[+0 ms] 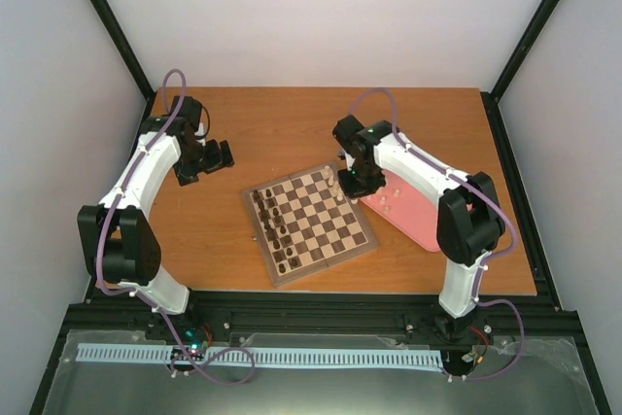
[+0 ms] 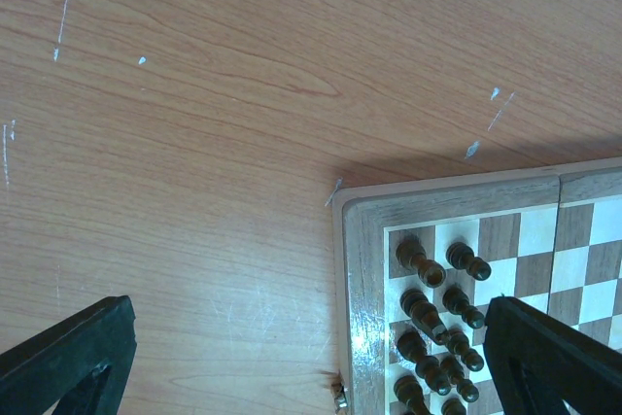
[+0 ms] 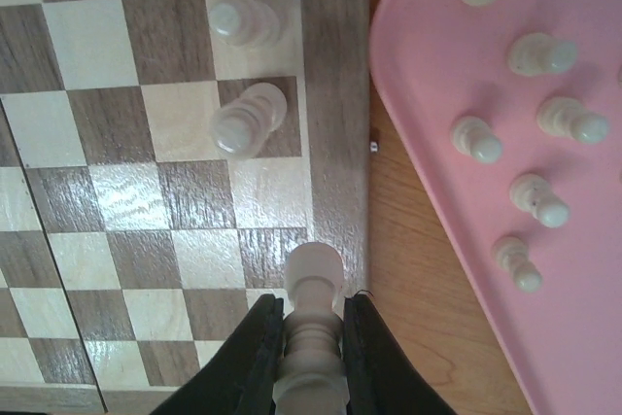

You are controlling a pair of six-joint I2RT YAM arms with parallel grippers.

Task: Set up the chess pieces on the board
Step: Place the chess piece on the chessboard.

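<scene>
Right gripper [image 3: 311, 323]: fingers clamped on the stem of one pale chess piece [image 3: 313, 274], held upright over the edge column of the board [image 3: 335, 94], just inside its brown border. Placement note, as a judgement: the piece is best lowered straight down onto the middle of a vacant square in that column, kept upright. The grip should loosen only once the base sits flat, and the withdrawal should go vertically so the neighbours are not brushed. Further along the same column stand three placed pale pieces [image 3: 248, 119], the farthest cut by the frame edge. Beside the board and apart from it lies the pink tray [image 3: 428, 94], with six more pale pieces [image 3: 539, 196] in view; its far part is cropped. Left gripper [image 2: 306, 357]: fingers wide apart and holding nothing, over the table [image 2: 194, 143] at the board's opposite corner, near the dark pieces [image 2: 432, 313]. Not determinable: the held piece's base, hidden between the fingers, and its rank; the piece does not yet touch the board. From above, the right wrist covers the grip.
</scene>
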